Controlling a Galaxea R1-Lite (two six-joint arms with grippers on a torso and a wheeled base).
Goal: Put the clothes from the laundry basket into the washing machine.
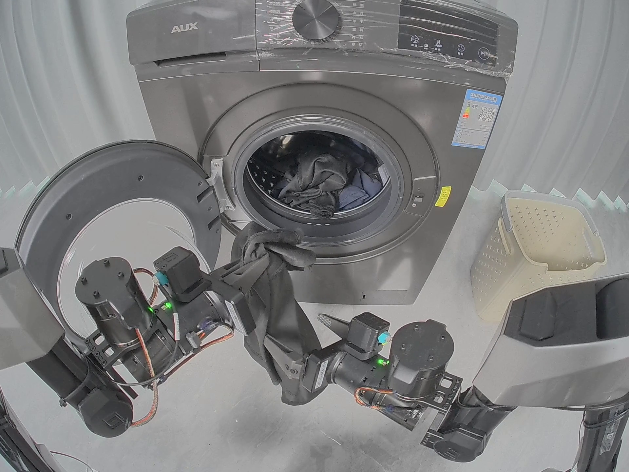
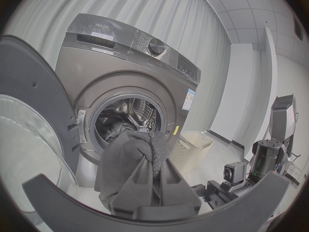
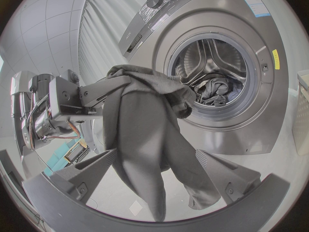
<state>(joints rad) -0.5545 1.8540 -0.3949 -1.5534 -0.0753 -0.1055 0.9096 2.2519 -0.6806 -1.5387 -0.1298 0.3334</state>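
Note:
The washing machine (image 1: 196, 99) stands with its round door (image 1: 98, 185) swung open to the left. Dark clothes (image 1: 321, 181) lie in the drum. In front of the opening, my left gripper (image 1: 252, 267) (image 2: 156, 165) is shut on the top of a dark grey garment (image 1: 282, 322) (image 3: 145, 129), which hangs down toward the floor. Lower down, my right gripper (image 1: 296, 360) (image 3: 154, 155) is open, and the hanging cloth passes between its two fingers (image 3: 96, 165). The cream laundry basket (image 1: 537, 250) (image 2: 193, 149) stands on the floor right of the machine, with nothing visible inside.
The open door takes up the room on the left, close to my left arm. A pale curtain hangs behind the machine. Bare grey floor lies in front of the machine and the basket.

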